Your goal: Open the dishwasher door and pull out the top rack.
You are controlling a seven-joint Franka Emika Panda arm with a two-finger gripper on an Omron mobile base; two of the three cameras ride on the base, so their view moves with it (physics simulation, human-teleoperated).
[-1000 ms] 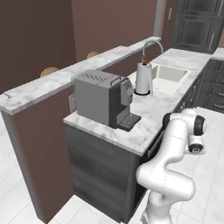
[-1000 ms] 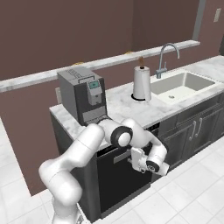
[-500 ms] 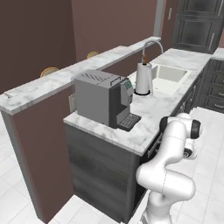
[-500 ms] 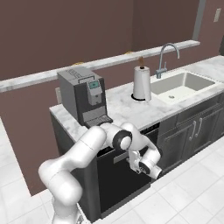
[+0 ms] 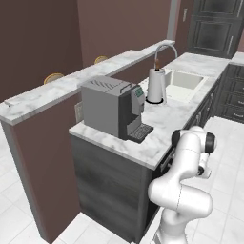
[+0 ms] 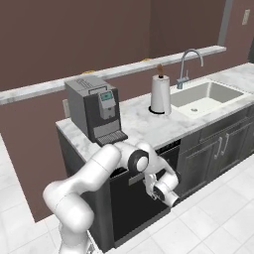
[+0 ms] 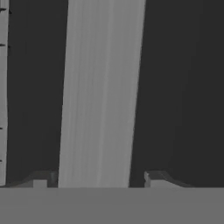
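The marble-topped counter carries a coffee machine, a paper towel roll and a sink, and the dishwasher door sits under its front edge, a smooth near-black panel between the dark wood cabinet fronts, at about 6 o'clock from the coffee machine in the right base view. By its look the door is a stiff, fairly heavy slab hinged along the bottom, with a slick face that gives nothing to grip, so the place to take hold is probably the grey bar handle across its upper part. A firm pull outward and down will likely be needed, and the door should swing in an arc, not slide. The gripper is right against the upper door. In the hand view the handle runs from 12 to 6 o'clock straight between the two fingertips, one tip on each side of it. The jaws stand wide enough to span the bar; whether they touch it I cannot tell.
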